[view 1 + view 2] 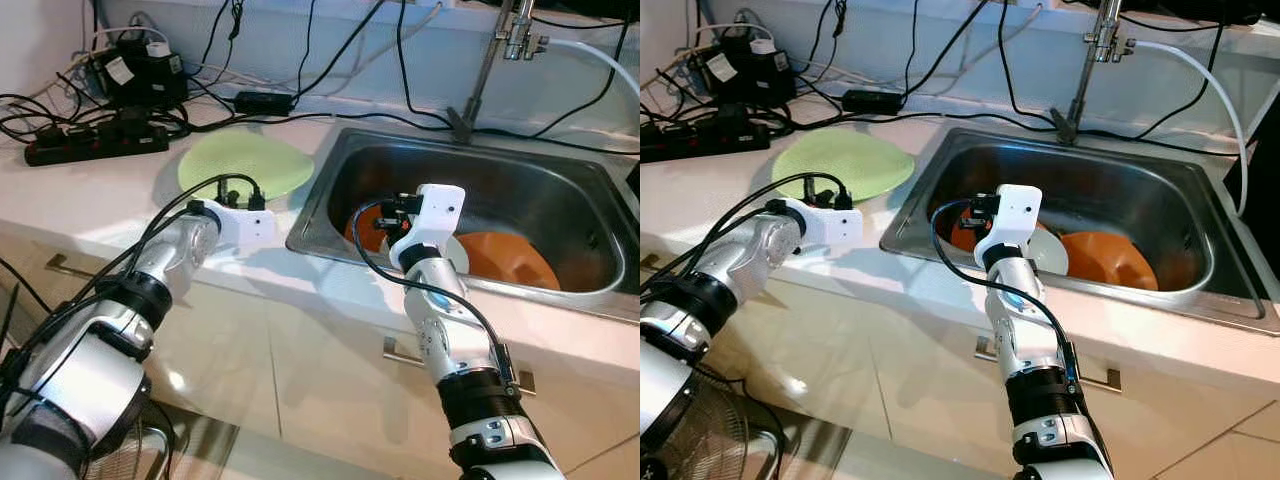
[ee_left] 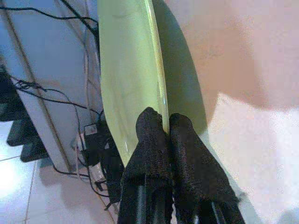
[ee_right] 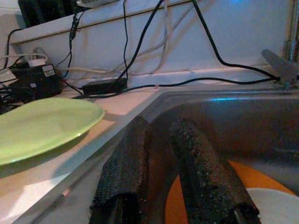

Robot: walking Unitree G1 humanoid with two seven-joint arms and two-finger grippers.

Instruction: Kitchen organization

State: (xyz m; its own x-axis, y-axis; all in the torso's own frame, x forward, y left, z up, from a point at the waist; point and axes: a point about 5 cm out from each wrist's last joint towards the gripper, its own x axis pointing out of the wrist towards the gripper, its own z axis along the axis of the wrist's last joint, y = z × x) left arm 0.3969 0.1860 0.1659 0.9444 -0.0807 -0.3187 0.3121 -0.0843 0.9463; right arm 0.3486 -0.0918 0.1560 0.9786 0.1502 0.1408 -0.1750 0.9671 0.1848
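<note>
We see a white kitchen counter (image 1: 90, 195) with a stainless steel sink (image 1: 560, 190) set into it, and we place everything against that sink. Nearest to us, the left gripper (image 2: 167, 122) reaches over the counter just beside the sink's left rim, its two black fingers (image 2: 150, 135) pinched on the near edge of a light green plate (image 1: 246, 163), which is held tilted, raised off the counter. The right gripper (image 3: 161, 135) hovers above the sink at its near left corner, its fingers a narrow gap apart and holding nothing. Just below and beyond it, on the sink floor, lie an orange plate (image 1: 366, 232), a white plate (image 1: 1048, 252) and a second orange plate (image 1: 508, 259) further toward the sink's right side. At the sink's back rim stands a metal faucet (image 1: 497, 55) with a white hose (image 1: 1215, 85) curving off to the right. Behind the green plate, left of the sink, sit a black power strip (image 1: 95, 143) and tangled black cables (image 1: 300, 55) against the wall.
</note>
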